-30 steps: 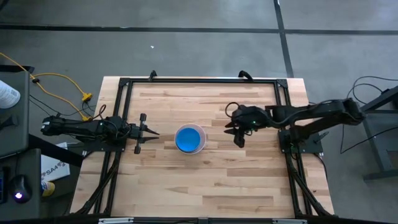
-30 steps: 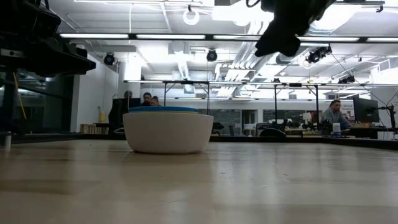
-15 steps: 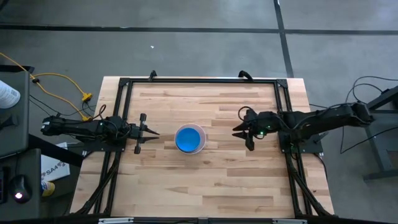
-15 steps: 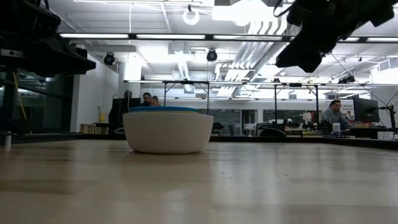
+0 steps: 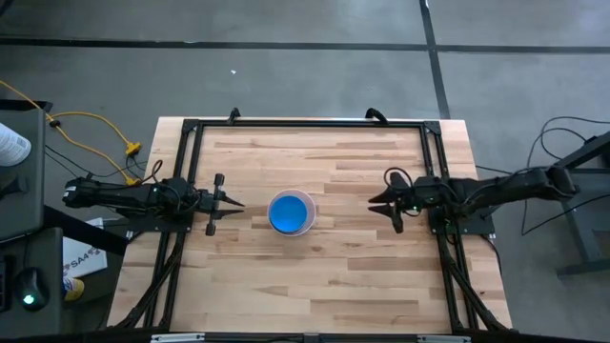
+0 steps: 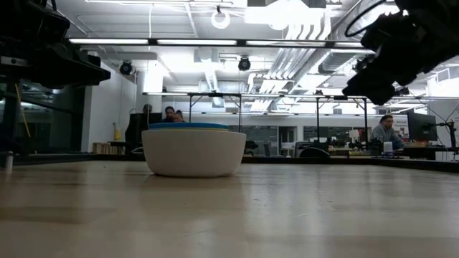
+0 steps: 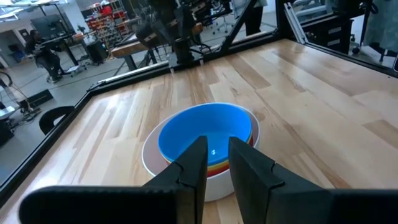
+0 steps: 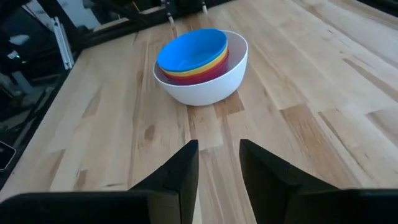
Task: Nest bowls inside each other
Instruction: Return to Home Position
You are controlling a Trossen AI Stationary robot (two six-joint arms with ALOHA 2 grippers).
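The bowls stand nested in one stack (image 5: 291,212) in the middle of the table: a blue bowl (image 8: 191,50) on top, yellow and red rims under it, all inside a white bowl (image 6: 193,152) whose base rests on the wood. My left gripper (image 5: 236,203) is left of the stack, pointing at it, open with a narrow gap and holding nothing (image 7: 216,167). My right gripper (image 5: 383,206) hangs above the table well right of the stack, near the right frame rail. It is also open and holds nothing (image 8: 217,163).
A black metal frame (image 5: 305,124) runs around the wooden table top. Bare wood lies on the near and far sides of the stack. Yellow cables (image 5: 91,133) lie off the table's left side. People sit at desks (image 6: 387,136) in the room behind.
My right gripper has drawn back from near the bowl stack toward the table's right edge, sinking somewhat on the way, with its fingers staying apart. The bowl stack has not moved.
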